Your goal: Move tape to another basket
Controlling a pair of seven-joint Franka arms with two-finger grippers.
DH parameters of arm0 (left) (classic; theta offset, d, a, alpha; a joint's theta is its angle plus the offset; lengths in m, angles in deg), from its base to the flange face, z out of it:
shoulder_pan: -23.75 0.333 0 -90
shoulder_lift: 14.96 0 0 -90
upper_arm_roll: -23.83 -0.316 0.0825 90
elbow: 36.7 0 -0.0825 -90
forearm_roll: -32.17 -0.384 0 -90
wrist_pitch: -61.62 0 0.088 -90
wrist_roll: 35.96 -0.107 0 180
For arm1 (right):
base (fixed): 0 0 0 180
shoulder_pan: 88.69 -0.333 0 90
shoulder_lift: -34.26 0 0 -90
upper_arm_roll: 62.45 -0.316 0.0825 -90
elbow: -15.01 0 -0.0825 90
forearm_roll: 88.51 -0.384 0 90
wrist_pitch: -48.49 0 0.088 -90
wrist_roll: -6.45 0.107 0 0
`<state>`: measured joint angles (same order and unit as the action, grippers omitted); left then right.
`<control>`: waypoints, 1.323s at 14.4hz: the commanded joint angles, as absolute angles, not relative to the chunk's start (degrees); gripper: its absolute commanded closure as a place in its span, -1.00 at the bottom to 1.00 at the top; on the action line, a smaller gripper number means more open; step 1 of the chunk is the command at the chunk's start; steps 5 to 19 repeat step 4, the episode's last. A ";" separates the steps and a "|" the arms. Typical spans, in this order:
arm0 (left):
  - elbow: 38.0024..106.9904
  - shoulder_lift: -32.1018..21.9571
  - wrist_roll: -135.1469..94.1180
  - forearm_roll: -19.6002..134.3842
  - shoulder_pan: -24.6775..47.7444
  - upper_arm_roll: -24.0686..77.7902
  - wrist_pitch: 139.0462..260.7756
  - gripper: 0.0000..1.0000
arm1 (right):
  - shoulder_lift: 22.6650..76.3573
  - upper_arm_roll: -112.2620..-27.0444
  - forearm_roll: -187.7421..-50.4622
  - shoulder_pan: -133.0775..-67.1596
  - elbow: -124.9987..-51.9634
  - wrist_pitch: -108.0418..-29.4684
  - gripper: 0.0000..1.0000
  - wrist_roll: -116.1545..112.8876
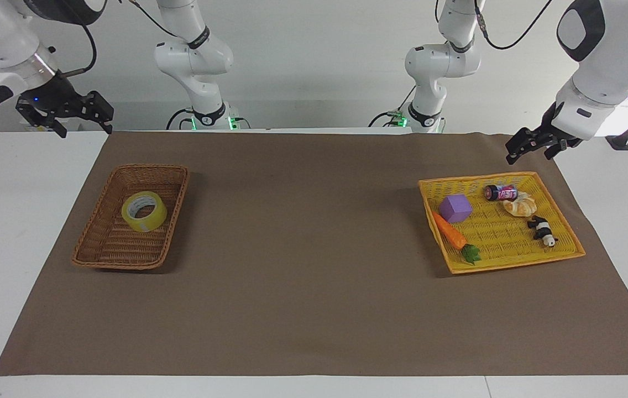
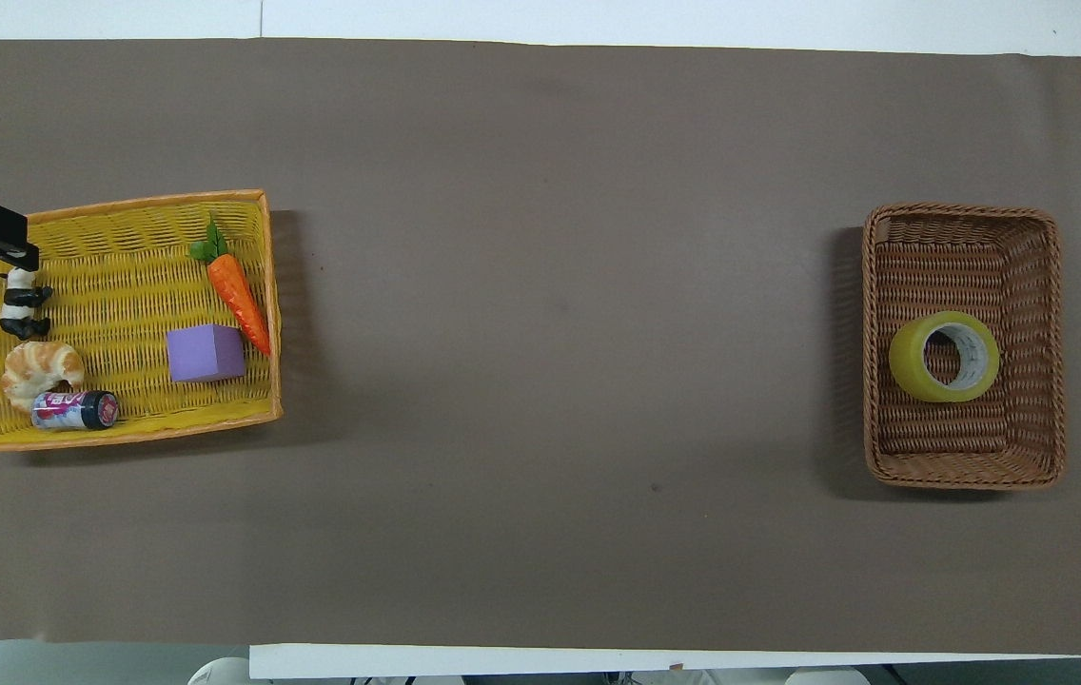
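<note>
Since the tape (image 1: 144, 211) lies flat in the brown basket (image 1: 105, 247) at the right arm's end, we judge it light, stiff and slick on its outer wrap, so we would pinch one wall, one finger through the core (the wicker sides crowd a wider grasp). Our right gripper (image 1: 65, 113) hangs with fingers spread over the table's edge by that basket, holding nothing. At the other end, the yellow tray (image 1: 567, 256) carries a carrot (image 1: 449, 232), purple cube (image 1: 455, 208), can (image 1: 501, 192), croissant (image 1: 520, 207) and panda (image 1: 541, 230). Our left gripper (image 1: 532, 145) waits above it; its fingers are apart.
</note>
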<state>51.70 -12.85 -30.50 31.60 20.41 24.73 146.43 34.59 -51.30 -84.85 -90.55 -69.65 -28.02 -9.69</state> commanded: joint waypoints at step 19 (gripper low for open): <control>52.77 -13.90 -30.24 31.64 20.50 24.71 146.08 -1.00 | 33.73 -50.68 -83.15 -92.47 -70.95 -28.68 -1.00 -6.73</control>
